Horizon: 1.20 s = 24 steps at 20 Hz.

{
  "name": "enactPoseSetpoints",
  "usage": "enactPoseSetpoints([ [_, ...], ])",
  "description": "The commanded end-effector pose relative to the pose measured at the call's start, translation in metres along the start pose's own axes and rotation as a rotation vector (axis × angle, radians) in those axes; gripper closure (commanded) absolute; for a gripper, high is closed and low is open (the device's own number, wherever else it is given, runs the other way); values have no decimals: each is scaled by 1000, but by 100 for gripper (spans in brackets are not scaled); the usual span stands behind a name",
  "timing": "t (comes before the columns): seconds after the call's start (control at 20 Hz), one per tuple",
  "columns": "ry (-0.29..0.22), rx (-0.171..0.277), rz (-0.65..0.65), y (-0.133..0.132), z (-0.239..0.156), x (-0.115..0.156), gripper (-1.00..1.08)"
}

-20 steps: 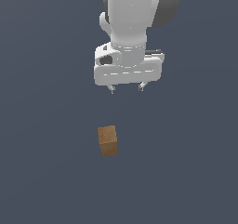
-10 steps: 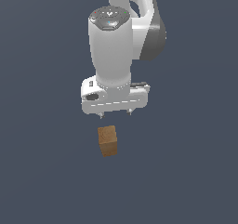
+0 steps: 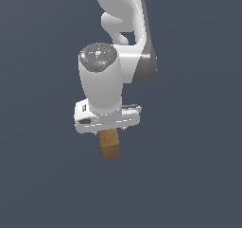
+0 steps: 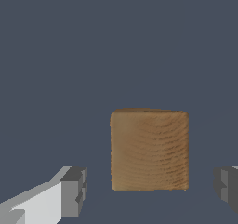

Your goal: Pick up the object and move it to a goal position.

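Note:
The object is a small brown wood-textured block [image 3: 110, 144] on the dark grey floor, with a lighter tan top and orange-brown sides. In the exterior view the white hand hangs just above it and hides almost none of it. The wrist view shows the block's tan top face [image 4: 149, 149] lying between the two grey fingertips [image 4: 74, 191], with a gap on each side. My gripper [image 4: 151, 188] is open and touches nothing.
The plain dark grey floor [image 3: 189, 184] spreads all around the block. The white arm [image 3: 127, 42] rises behind the hand in the exterior view.
The arm has come down and toward the exterior view's left, from well above the block to just over it. The block has not moved.

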<state>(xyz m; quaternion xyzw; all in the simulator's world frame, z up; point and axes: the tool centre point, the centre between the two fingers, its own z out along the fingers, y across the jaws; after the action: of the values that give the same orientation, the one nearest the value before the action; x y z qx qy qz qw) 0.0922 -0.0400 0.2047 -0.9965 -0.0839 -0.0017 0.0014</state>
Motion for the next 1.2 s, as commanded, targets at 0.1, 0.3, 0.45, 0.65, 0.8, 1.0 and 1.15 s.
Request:
enactPoseSetpoints([
  [0.1,-3,-2,-7,7,10,5,-92],
  [0.3,-4,-2,-7,7,11,5,-92],
  [0.45,-4,-2,-7,7,15,5,-92],
  [0.65,-4,-2,-7,8,30,4,-92],
  [0.8,-4,-2,-8,8,47,4,-92],
  [1.0,-4,-3,-8,8,61,4,-92],
  [1.15,-4,-3,-8,8,64,4,-92],
])
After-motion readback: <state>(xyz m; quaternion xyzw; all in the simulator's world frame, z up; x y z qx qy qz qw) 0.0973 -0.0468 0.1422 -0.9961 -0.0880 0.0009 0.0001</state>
